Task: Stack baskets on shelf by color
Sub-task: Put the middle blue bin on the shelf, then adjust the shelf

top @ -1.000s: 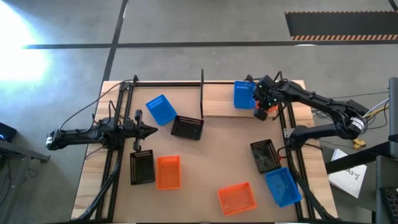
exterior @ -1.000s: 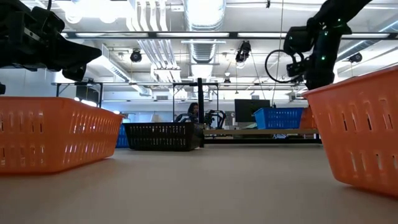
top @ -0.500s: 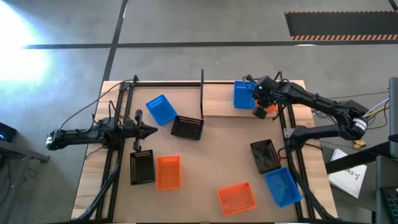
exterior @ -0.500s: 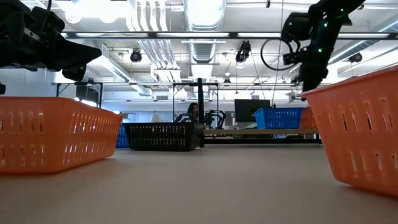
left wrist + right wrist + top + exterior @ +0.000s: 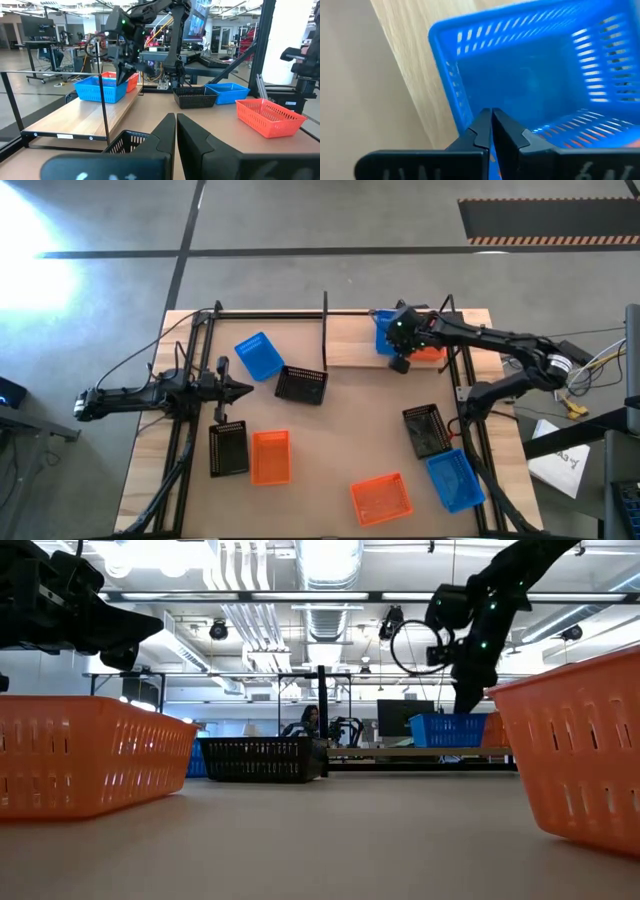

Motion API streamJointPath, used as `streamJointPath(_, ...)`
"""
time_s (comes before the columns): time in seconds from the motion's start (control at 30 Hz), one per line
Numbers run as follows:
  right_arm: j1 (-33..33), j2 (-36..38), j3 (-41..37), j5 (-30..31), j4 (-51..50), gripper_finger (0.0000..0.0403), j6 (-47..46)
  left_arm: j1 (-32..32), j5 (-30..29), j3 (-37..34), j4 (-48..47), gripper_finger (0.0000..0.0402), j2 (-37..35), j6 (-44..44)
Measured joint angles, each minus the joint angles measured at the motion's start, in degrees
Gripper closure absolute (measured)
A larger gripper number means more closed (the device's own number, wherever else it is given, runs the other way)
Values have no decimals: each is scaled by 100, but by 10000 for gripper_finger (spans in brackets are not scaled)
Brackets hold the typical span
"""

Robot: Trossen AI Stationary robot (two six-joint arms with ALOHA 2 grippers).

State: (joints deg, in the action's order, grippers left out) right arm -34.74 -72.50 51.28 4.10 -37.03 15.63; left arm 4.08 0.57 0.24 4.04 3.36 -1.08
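A blue basket (image 5: 384, 332) and an orange basket (image 5: 432, 353) stand side by side on the pale shelf plank (image 5: 350, 345). My right gripper (image 5: 400, 348) is shut and hovers over the blue basket's near wall (image 5: 455, 107); the low view shows it just above that basket (image 5: 447, 728). My left gripper (image 5: 244, 390) is shut and waits at the table's left, above the board; its fingers (image 5: 176, 125) point across the table toward its right side. Several more baskets lie on the brown board: blue (image 5: 259, 355), black (image 5: 301, 384), black (image 5: 228, 448), orange (image 5: 271, 456). My right gripper's shut fingertips (image 5: 491, 114) stand over the blue basket's wall near a corner (image 5: 465, 125), coming from above. I cannot tell whether they touch it.
On the board's right lie an orange basket (image 5: 381, 498), a blue one (image 5: 454, 478) and a black one (image 5: 425, 430). Black metal rods frame the shelf, with an upright post (image 5: 325, 330) at its left end. People and desks show in the room beyond.
My right gripper has moved toward the table's left along the shelf, from above the orange basket to above the blue one. The orange basket on the shelf now shows more fully. The left arm has kept still.
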Motion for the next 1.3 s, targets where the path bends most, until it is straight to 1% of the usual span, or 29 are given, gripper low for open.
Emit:
streamJointPath(0.1,0,-104,45,0,-72,394,1,-1,-1,1,-1,402,-2,0)
streamJointPath(0.2,0,-56,141,0,-163,394,-1,1,-1,-1,1,402,-2,0)
streamJointPath(0.37,0,176,323,16,-692,394,-8,1,0,1,0,402,-2,0)
streamJointPath(0.53,0,537,423,90,-778,394,-226,1,-1,1,1,402,-2,0)
streamJointPath(0.63,7,860,527,605,-830,394,-579,0,-1,1,1,402,-2,0)
streamJointPath(0.7,-1,1100,648,986,-1068,394,-765,-1,0,1,-1,402,-2,0)
streamJointPath(0.73,-6,1209,730,1089,-1242,394,-889,1,-1,1,-1,402,-2,0)
streamJointPath(0.83,-2,1472,1056,1088,-2060,394,-1267,-1,1,1,1,402,-2,0)
streamJointPath(0.9,0,1574,1307,942,-2707,394,-1641,1,-1,1,0,402,0,0)
streamJointPath(0.93,0,1609,1409,763,-3022,394,-1849,-1,1,1,0,402,-2,0)
streamJointPath(1.03,0,1679,1553,-45,-3766,394,-2341,1,0,1,-1,402,-2,0)
streamJointPath(1.13,48,1717,1450,-823,-4181,394,-2728,1,1,1,1,402,-2,0)
streamJointPath(1.2,131,1721,1268,-885,-4377,394,-3014,1,-1,1,-1,402,-2,0)
streamJointPath(1.3,204,1701,960,-536,-4565,394,-3265,0,1,1,1,402,-2,0)
